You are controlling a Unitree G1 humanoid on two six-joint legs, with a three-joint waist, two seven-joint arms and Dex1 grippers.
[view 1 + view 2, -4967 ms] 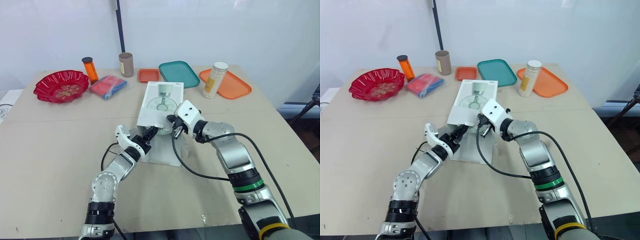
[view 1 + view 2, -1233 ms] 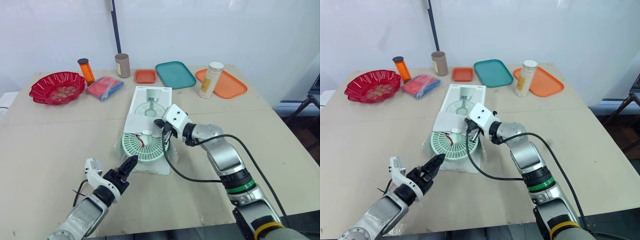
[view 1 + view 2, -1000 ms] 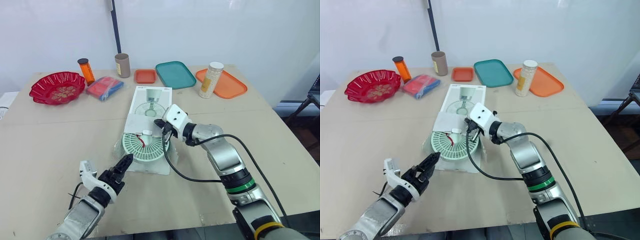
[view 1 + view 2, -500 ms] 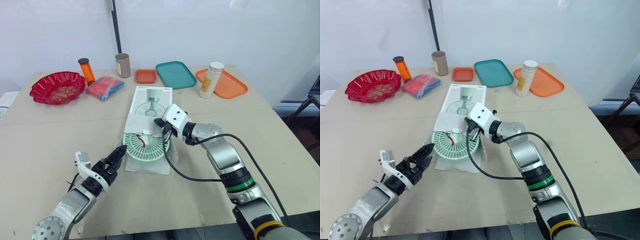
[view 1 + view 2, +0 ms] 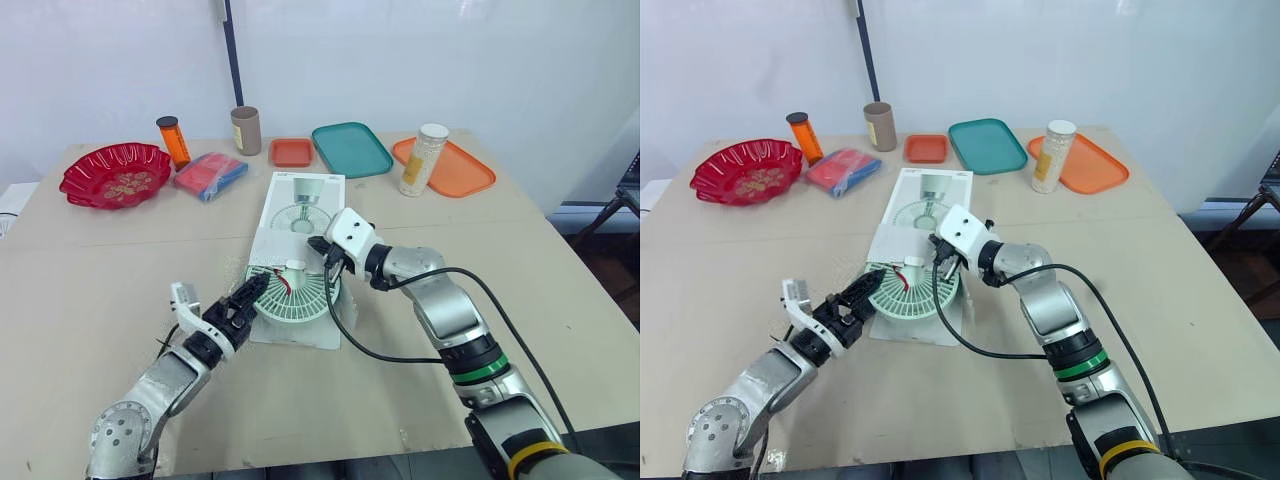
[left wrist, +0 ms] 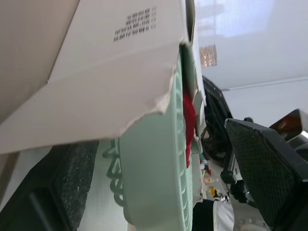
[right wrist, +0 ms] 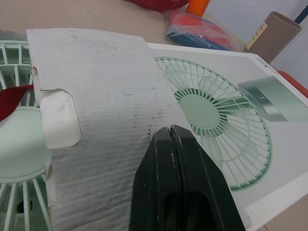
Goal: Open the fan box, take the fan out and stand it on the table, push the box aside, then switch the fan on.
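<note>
Fan (image 5: pixel 300 297) lies flat on the desk (image 5: pixel 90 270), half out of the fan box (image 5: pixel 305 192). I see left end effector (image 5: pixel 252 290) spread around its rim; right end effector (image 5: pixel 325 253) pressed together over the box flap (image 7: pixel 96 96).

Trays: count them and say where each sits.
3. A small orange tray beside the brown tube, a teal tray right of it, and a larger orange tray farthest right, by the white jar.

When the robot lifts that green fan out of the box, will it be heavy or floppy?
Probably light: the fan looks like thin plastic, mostly open grille. Likely stiff, since its round rim holds its shape half out of the box. Lying flat it shouldn't roll, but on edge that round rim might.
</note>
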